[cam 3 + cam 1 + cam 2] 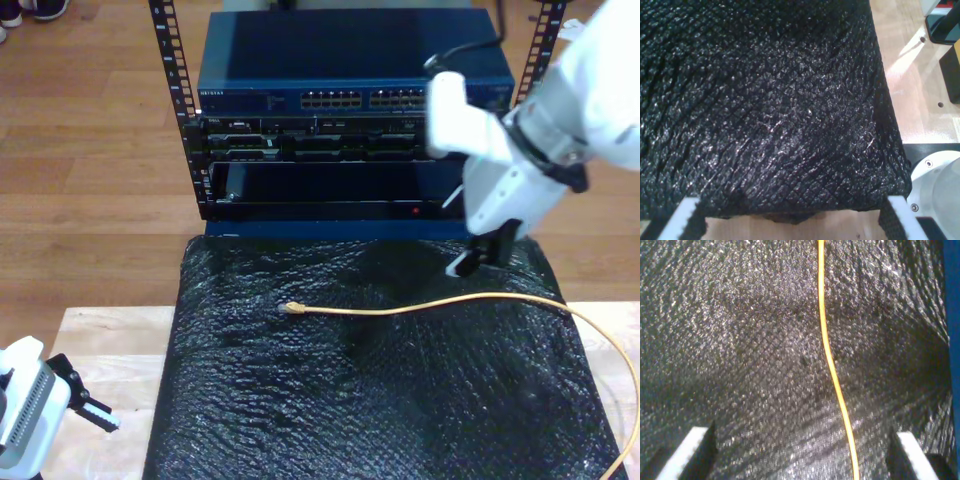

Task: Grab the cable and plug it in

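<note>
My second gripper [478, 257] hangs over the black mat [330, 400], its fingers apart and holding nothing. The cable [420, 307] lies flat across the mat in the exterior view, its plug [292, 308] toward the left. I think I am at the grabbing step, so next I must go down and pinch the cable. My first gripper [95, 412], near the exterior view's left corner, is apart too.

Black bubble-wrap mat [380, 400] looks crinkled, glossy plastic; the cable [430, 306] smooth yellow-orange plastic; the surface [100, 340] pale, matt wood.
</note>
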`<state>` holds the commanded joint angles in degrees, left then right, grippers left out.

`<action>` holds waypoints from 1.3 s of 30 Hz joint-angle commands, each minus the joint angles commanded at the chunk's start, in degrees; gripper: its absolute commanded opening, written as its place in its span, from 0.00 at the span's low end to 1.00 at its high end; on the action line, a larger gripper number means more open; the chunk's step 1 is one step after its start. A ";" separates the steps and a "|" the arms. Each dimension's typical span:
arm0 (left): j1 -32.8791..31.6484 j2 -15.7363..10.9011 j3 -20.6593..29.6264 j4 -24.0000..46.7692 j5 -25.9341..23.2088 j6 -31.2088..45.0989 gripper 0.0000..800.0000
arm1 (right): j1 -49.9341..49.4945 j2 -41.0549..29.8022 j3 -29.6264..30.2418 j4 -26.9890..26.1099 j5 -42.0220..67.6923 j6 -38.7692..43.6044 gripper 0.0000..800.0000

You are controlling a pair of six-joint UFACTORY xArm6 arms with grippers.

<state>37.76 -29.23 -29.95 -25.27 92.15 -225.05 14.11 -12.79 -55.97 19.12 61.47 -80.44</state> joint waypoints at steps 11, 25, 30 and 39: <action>0.00 0.09 0.09 0.00 0.00 0.09 1.00 | 6.51 5.54 -0.79 -4.92 -4.48 8.70 1.00; 0.00 0.70 0.00 0.00 0.00 0.09 1.00 | 13.54 14.07 -5.10 -15.56 -8.35 23.12 1.00; 0.00 0.70 0.00 0.00 0.09 0.09 1.00 | 16.44 17.67 -6.95 -21.45 -8.35 29.98 1.00; 0.00 0.70 0.09 0.00 0.18 0.00 1.00 | 20.22 22.33 -9.23 -26.46 -8.35 37.10 0.99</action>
<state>37.76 -28.53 -29.86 -25.27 92.33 -225.05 34.33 9.54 -65.20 -7.34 53.12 -43.34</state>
